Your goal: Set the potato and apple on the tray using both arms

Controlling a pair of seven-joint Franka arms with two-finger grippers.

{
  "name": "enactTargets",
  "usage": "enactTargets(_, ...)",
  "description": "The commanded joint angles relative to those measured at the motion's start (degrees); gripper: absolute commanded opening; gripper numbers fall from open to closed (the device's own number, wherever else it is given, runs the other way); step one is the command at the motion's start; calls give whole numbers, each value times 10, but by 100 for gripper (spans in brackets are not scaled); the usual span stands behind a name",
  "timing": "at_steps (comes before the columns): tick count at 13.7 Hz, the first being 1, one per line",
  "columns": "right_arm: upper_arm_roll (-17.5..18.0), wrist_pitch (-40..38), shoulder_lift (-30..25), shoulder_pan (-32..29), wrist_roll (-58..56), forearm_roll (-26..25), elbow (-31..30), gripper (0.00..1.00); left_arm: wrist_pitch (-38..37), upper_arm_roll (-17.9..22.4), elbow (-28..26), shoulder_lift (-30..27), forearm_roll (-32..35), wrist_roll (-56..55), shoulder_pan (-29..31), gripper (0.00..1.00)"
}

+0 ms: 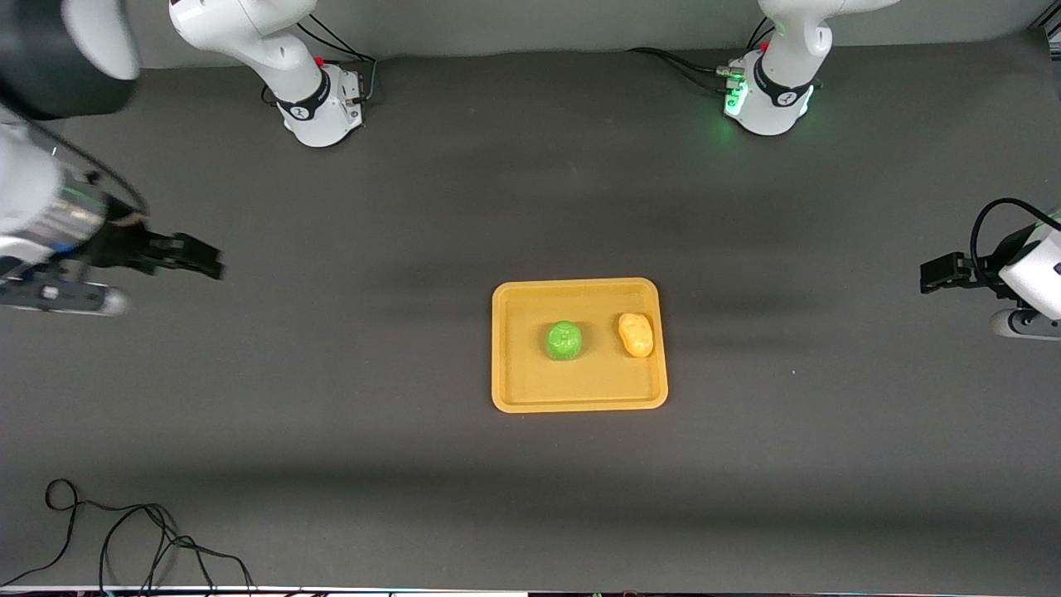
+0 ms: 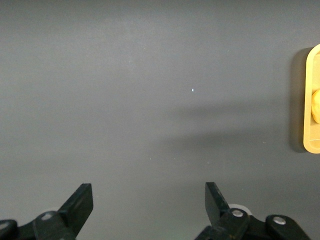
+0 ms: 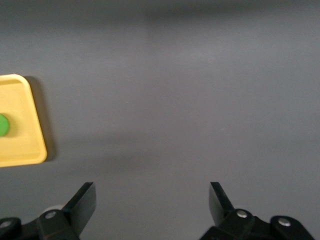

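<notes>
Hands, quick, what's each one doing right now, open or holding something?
Left hand: open, holding nothing, over bare table at its own end.
Right hand: open, holding nothing, over bare table at its own end.

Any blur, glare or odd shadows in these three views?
Front view: right gripper and its arm blurred, close to the lens; soft shadow bands cross the dark grey table; glossy highlights on the round green apple. Wrist views: sharp, with the orange-yellow plastic tray cut by the edge.

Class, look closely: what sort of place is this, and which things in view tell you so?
Probably a robotics lab bench: two white arms bolted to a dark matted table, loose cables, and a toy apple and potato on a tray.
</notes>
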Motion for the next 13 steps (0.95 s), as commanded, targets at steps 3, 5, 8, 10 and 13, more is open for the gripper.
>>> enactTargets(3,109,21,-50,-165,-79,-18,-56,100,-18,3,7,-5,3,8,-6,100)
enactTargets(5,117,20,-52,-179,-83,-19,-54,100,-18,3,7,-5,3,8,-8,100)
enactTargets(8,117,15,-44,-178,-82,-28,-41,100,-18,3,7,-9,3,7,-8,100)
enactTargets(10,117,13,-42,-178,-81,-27,-34,100,-17,3,7,-8,4,7,-7,100)
enactTargets(13,117,12,-41,-178,-79,-27,-34,100,-18,3,7,-13,4,7,-6,100)
